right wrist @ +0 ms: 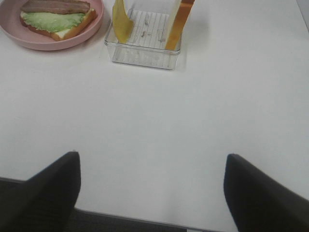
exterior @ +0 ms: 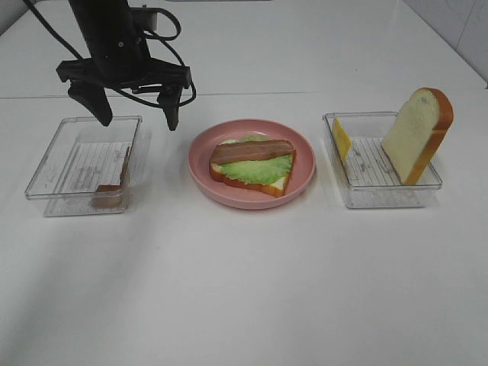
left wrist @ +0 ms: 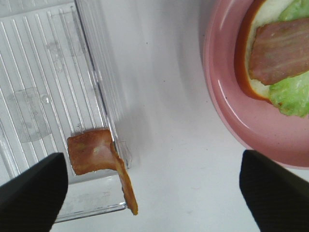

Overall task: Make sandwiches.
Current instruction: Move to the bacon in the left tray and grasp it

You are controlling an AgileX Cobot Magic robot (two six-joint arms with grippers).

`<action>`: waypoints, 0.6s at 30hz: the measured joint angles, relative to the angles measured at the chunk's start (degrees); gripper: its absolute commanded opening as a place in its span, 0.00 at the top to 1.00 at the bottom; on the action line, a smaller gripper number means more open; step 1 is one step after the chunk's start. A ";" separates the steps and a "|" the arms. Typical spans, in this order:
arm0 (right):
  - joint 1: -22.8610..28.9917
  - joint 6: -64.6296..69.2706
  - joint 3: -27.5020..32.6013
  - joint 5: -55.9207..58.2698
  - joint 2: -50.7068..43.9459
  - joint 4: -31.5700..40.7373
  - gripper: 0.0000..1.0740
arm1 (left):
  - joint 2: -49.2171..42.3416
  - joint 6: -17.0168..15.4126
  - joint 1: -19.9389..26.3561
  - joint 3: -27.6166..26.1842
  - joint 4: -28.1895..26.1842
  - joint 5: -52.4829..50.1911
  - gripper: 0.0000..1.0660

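Observation:
On the pink plate [exterior: 305, 174] lies the partial sandwich: a bread slice [exterior: 276, 185] with a lettuce leaf [exterior: 255, 168] and a bacon strip [exterior: 252, 150] on top. A second bacon strip [exterior: 114, 188] leans on the right wall of the left clear tray [exterior: 53, 169]; it also shows in the left wrist view [left wrist: 94, 152]. The right clear tray [exterior: 374, 191] holds a cheese square [exterior: 341, 139] on edge and an upright bread slice [exterior: 418, 136]. My left gripper [exterior: 137, 116] is open and empty above the left tray's far right corner. My right gripper [right wrist: 152, 193] is open and empty over bare table near the front edge.
The white table [exterior: 244, 290] carries only the two trays and the plate. The right wrist view shows the plate [right wrist: 48, 44] and the right tray [right wrist: 145, 55] far ahead of the right gripper. A seam in the table runs behind the trays.

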 measured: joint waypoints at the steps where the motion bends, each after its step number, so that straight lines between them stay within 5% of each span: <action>1: 0.00 0.00 0.00 0.00 0.00 0.00 0.25 | 0.52 -0.74 0.00 0.17 0.00 0.06 0.17; 18: 0.00 0.00 0.00 0.00 0.00 0.00 0.25 | 6.02 -5.96 0.00 1.32 0.17 0.17 0.17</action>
